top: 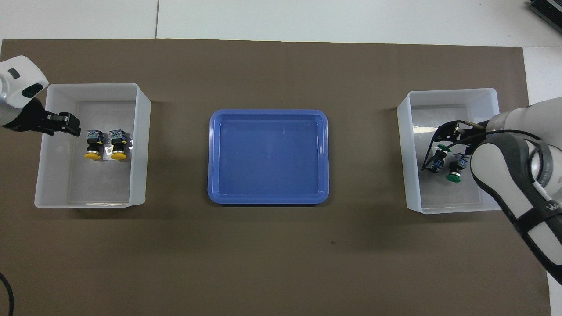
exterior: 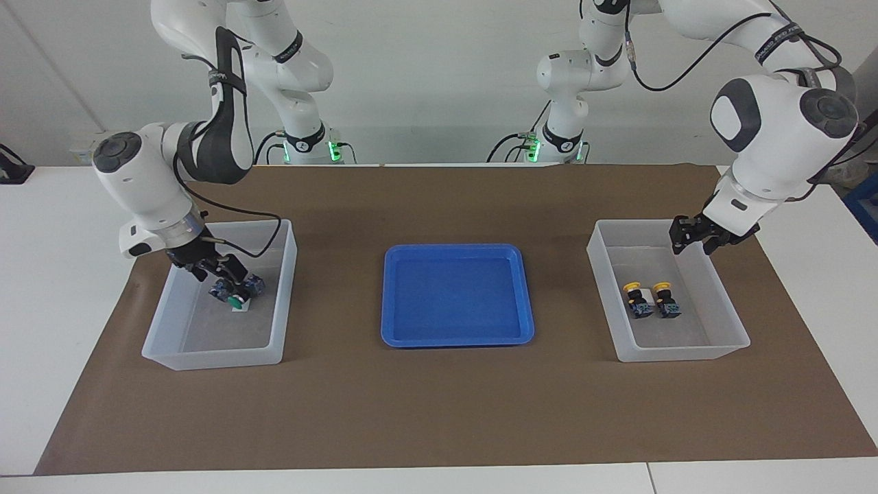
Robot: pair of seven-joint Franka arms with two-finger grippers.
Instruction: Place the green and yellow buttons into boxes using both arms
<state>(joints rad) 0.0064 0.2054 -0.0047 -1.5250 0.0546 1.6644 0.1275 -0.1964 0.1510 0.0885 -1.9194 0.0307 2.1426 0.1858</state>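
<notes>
Facing view: two yellow buttons (exterior: 650, 300) lie side by side in the box (exterior: 727, 322) at the left arm's end, with the left gripper (exterior: 694, 237) raised over that box, holding nothing; I cannot tell its finger spread. Two green buttons (exterior: 235, 291) lie in the other box (exterior: 285, 274), the right gripper (exterior: 218, 267) spread just above them, empty. A blue tray (exterior: 458, 339) sits between the boxes.

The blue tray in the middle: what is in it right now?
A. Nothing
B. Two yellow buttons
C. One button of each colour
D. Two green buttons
A: the blue tray shows only bare floor; the yellow buttons and the green buttons lie in the two boxes at the table's ends.
</notes>
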